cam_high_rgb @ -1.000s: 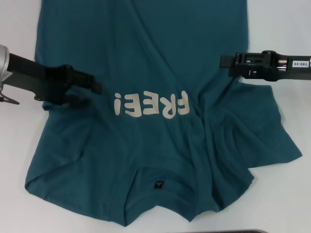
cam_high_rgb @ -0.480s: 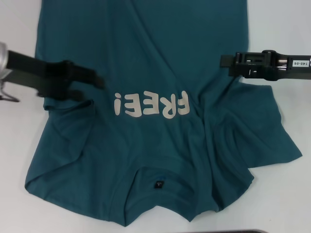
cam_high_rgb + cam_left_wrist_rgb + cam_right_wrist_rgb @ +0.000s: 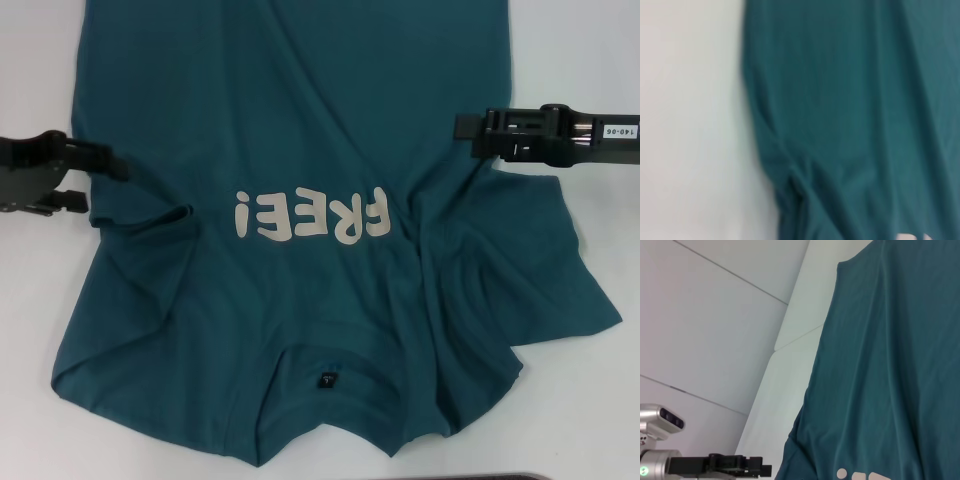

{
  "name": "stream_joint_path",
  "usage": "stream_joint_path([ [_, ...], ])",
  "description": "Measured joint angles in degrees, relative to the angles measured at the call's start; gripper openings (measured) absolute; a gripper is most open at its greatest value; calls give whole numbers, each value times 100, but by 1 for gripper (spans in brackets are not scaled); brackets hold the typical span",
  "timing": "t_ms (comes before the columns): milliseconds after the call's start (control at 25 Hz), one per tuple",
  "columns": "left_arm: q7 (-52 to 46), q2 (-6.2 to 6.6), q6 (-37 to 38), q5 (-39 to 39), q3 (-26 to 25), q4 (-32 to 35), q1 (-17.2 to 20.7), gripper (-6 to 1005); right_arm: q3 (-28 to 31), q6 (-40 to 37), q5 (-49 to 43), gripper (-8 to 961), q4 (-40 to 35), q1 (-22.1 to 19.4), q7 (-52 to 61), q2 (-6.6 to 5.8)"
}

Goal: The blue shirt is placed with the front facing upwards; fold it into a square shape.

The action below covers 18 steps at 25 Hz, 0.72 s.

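Both grippers hover beside the rumpled dark teal-blue cotton T-shirt point(image 3: 300, 200), left gripper point(image 3: 95, 178) parted and empty, right gripper point(image 3: 470, 133) unreadable; each should pinch one layer only.

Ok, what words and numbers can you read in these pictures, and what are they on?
"FREE!" in cream letters on the blue shirt, upside down in the head view.
"140-06" on a white sticker on the right arm.
The small dark neck label has a mark too small to read.

I am seeing the blue shirt point(image 3: 300, 120) running off the head view's far edge; its folded left sleeve is lying on top of the body beside the left gripper point(image 3: 95, 180).
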Motion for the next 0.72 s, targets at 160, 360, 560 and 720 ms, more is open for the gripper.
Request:
stream_joint_path([
  [160,-1,-32,-166,237,-27,84,2,768,-3,0,3,806,0,6,0,1],
  [360,2,-39,-288,311,-5,255,-48,767,-1,-1,11,807,0,11,0,1],
  [560,44,-92,-346,314,17,421,-174,767,-1,2,22,807,0,1,0,1],
  [720,110,-155,-352,256,1,583,-356,768,0,3,26,807,0,-1,0,1],
])
